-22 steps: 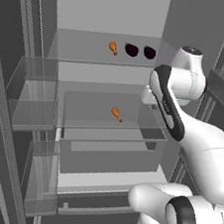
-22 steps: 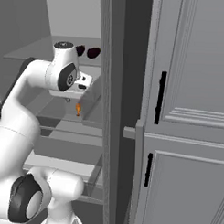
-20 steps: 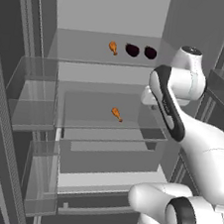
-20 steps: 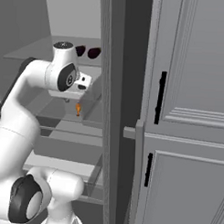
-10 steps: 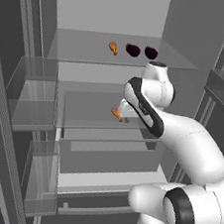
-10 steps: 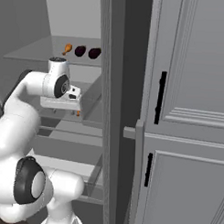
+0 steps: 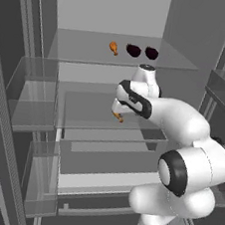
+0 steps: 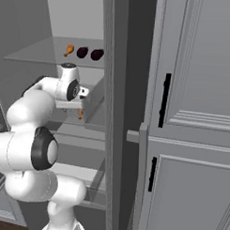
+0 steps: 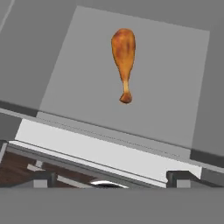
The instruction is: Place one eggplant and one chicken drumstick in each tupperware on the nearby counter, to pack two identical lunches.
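Observation:
A chicken drumstick (image 7: pixel 118 117) (image 8: pixel 80 114) lies on the fridge's middle glass shelf (image 7: pixel 84 111). In the hand view this drumstick (image 9: pixel 124 57) lies lengthwise ahead, thick end farthest from the fingers. My gripper (image 7: pixel 117 109) (image 8: pixel 75 107) (image 9: pixel 111 179) hovers just above it, open, with its tips wide apart and nothing between them. On the upper shelf lie a second drumstick (image 7: pixel 113 47) (image 8: pixel 69 50) and two dark eggplants (image 7: pixel 133 50) (image 7: pixel 151 53) (image 8: pixel 97 54). The tupperware and the counter are out of view.
The open fridge has door bins (image 7: pixel 31 94) at the left and a drawer (image 7: pixel 109 154) under the middle shelf. The fridge's side wall (image 8: pixel 114 112) and grey panelled cabinet doors with black handles (image 8: pixel 163 100) stand to the right.
The arm has swung from the right side leftward and down into the fridge. The hand now hangs over the middle-shelf drumstick.

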